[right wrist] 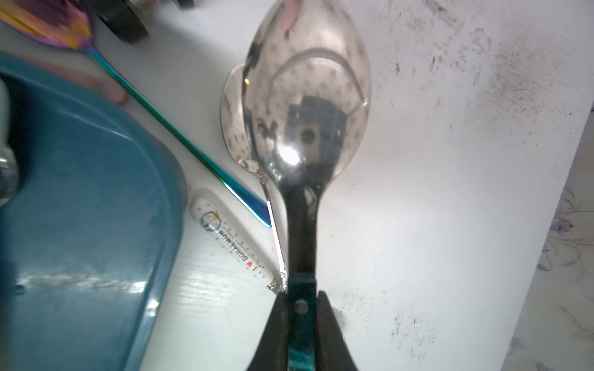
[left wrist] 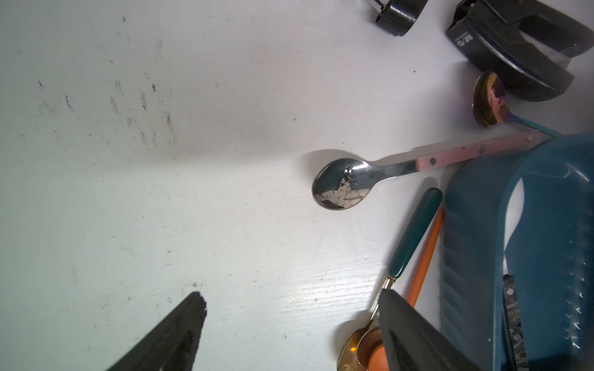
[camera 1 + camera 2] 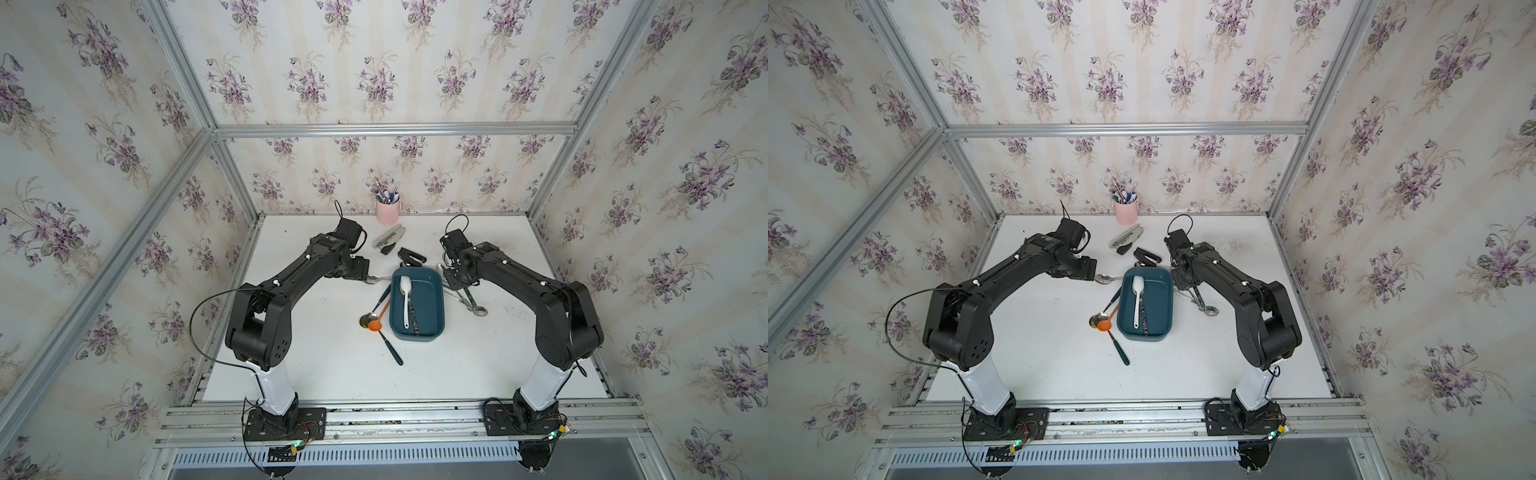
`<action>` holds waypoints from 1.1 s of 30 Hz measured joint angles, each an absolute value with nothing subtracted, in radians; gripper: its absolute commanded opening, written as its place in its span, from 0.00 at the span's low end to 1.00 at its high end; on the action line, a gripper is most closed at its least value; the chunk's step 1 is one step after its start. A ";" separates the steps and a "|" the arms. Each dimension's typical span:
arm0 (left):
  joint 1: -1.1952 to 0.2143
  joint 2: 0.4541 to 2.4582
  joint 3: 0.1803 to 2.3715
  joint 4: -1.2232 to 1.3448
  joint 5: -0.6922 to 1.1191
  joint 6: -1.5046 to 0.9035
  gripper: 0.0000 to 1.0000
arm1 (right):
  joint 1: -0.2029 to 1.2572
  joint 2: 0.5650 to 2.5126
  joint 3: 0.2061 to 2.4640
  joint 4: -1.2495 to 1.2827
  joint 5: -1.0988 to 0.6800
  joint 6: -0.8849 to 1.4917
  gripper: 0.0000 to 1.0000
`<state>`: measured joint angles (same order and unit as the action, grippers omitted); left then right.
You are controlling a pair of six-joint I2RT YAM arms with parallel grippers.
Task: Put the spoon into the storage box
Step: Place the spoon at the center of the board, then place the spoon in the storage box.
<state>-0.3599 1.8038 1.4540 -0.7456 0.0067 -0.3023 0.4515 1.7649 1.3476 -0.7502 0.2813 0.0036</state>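
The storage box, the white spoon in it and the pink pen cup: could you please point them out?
storage box [image 3: 432,308]: a top view, bare floor.
white spoon [image 3: 406,304]: a top view, handle.
pink pen cup [image 3: 387,213]: a top view, outer wall.

Twin overhead views, two close wrist views.
Both top views look steeply down from high at the front onto the whole white table [image 3: 478,365], toward the back wall [image 3: 395,166]. Each wrist camera hangs low over the table, the right one so near that its spoon [image 1: 308,112] fills mid-frame; all four share the storage box [image 3: 432,307].
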 measured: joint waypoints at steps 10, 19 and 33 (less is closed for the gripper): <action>-0.330 1.795 1.428 -0.743 0.044 -0.303 0.88 | 0.485 1.650 1.362 -0.828 0.002 0.247 0.11; -0.321 1.792 1.400 -0.740 0.060 -0.315 0.88 | 0.612 1.619 1.313 -0.748 -0.067 0.398 0.10; -0.321 1.755 1.368 -0.738 0.055 -0.327 0.88 | 0.654 1.716 1.199 -0.586 -0.059 0.472 0.09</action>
